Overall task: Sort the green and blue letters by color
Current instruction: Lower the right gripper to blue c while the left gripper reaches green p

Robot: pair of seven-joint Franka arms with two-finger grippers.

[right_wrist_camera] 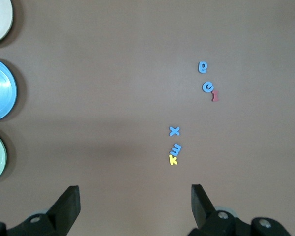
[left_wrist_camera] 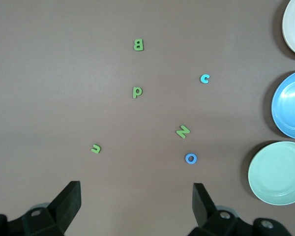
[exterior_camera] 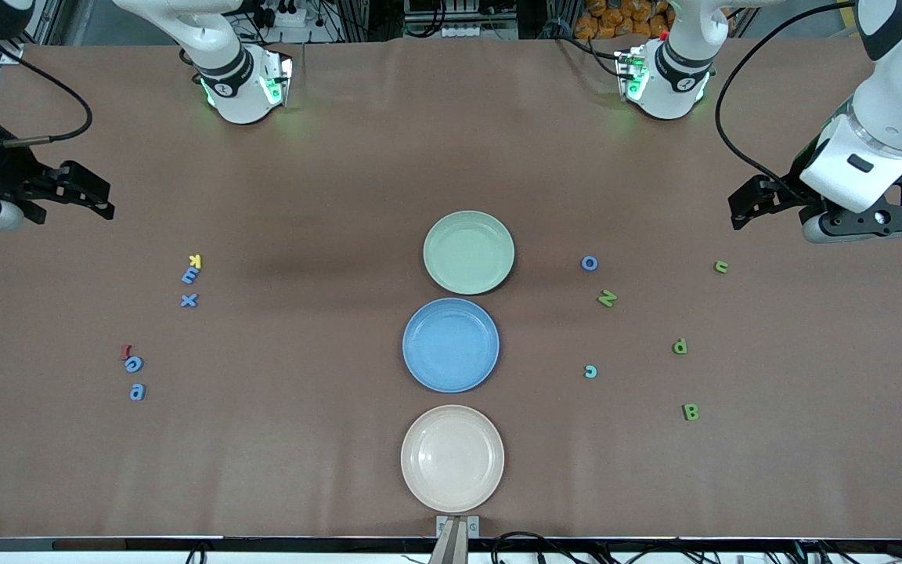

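While letters lie outside, 3 plates [exterior_camera: 468, 252] sit.

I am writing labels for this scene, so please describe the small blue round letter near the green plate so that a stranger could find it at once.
Start at the green plate, the plate of the three farthest from the front camera. Beside it, toward the left arm's end of the table, lies the blue O, a small ring. Its nearest neighbour, the green N, is angular and green, and the other bluish piece there, the turquoise c, is an open curve lying nearer the camera.
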